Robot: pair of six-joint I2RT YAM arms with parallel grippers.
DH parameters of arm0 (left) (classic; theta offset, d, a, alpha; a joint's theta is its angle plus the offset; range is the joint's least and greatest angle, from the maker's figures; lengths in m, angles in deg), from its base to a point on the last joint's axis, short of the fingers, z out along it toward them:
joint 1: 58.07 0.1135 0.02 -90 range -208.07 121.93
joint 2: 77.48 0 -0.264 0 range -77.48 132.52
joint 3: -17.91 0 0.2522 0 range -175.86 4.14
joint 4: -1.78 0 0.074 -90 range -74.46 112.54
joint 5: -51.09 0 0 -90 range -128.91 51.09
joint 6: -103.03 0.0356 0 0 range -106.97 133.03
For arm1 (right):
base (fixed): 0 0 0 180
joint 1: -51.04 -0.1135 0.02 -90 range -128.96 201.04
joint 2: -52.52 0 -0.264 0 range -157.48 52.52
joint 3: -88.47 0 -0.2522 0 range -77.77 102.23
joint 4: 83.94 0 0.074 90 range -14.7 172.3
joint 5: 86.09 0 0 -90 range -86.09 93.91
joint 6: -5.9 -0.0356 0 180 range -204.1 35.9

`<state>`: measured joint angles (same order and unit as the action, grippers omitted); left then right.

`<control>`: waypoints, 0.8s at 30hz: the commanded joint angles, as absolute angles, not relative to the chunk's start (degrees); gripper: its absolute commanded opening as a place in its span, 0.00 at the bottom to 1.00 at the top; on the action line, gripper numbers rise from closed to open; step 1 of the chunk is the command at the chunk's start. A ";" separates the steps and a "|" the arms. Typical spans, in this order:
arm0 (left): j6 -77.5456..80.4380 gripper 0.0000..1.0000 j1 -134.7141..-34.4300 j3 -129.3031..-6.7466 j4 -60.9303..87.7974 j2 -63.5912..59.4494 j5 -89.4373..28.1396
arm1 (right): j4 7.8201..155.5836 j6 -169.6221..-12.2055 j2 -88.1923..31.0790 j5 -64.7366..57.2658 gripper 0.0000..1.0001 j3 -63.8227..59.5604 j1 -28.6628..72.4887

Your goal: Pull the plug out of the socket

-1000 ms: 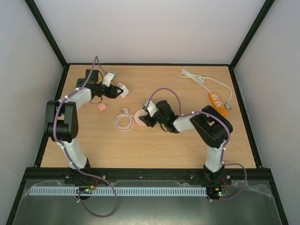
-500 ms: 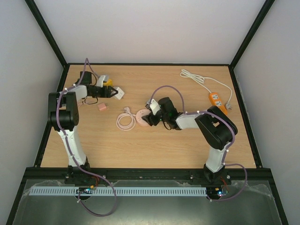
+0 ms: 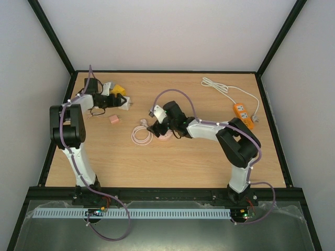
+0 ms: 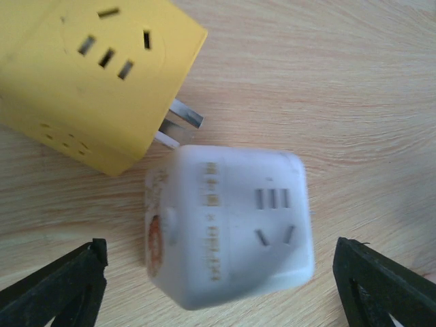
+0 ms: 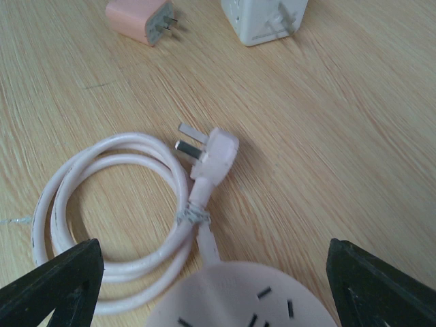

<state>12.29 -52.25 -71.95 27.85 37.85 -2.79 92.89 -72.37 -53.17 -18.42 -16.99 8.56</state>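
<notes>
A white cube socket (image 4: 231, 231) lies on the table between the open fingers of my left gripper (image 4: 218, 262), which touch nothing. A yellow cube adapter (image 4: 88, 75) lies just behind it, its bare metal prongs (image 4: 180, 122) reaching the white cube's upper edge; I cannot tell if they are inserted. In the top view my left gripper (image 3: 107, 99) is at the back left by both cubes (image 3: 119, 99). My right gripper (image 5: 212, 272) is open over a round pink socket (image 5: 245, 300). Its pink plug (image 5: 216, 153) lies loose with bare pins beside the coiled cord (image 5: 116, 204).
A small pink adapter (image 3: 113, 120) lies between the two arms and also shows in the right wrist view (image 5: 139, 17). An orange power strip (image 3: 243, 114) with a white cable (image 3: 220, 86) lies at the back right. Black frame posts border the table.
</notes>
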 commanded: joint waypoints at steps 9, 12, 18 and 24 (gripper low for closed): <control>18.99 0.99 -54.10 -67.96 30.51 24.19 -7.96 | 82.41 -65.86 -65.66 -14.08 0.81 -4.76 5.68; 20.54 0.99 -55.07 -67.34 30.95 21.17 -10.30 | 80.10 -64.60 -66.73 -11.80 0.78 -4.29 6.03; 24.36 0.99 -57.41 -66.97 31.47 17.33 -15.18 | 74.92 -65.62 -65.80 -10.79 0.73 -4.72 11.71; 25.46 0.99 -58.60 -68.34 31.73 16.80 -19.51 | 68.49 -66.32 -63.36 -12.59 0.71 -5.27 19.32</control>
<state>23.57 -58.28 -67.99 30.32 17.81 -15.64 79.05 -65.79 -64.84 -13.94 -4.95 14.68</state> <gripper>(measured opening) 0.992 0.715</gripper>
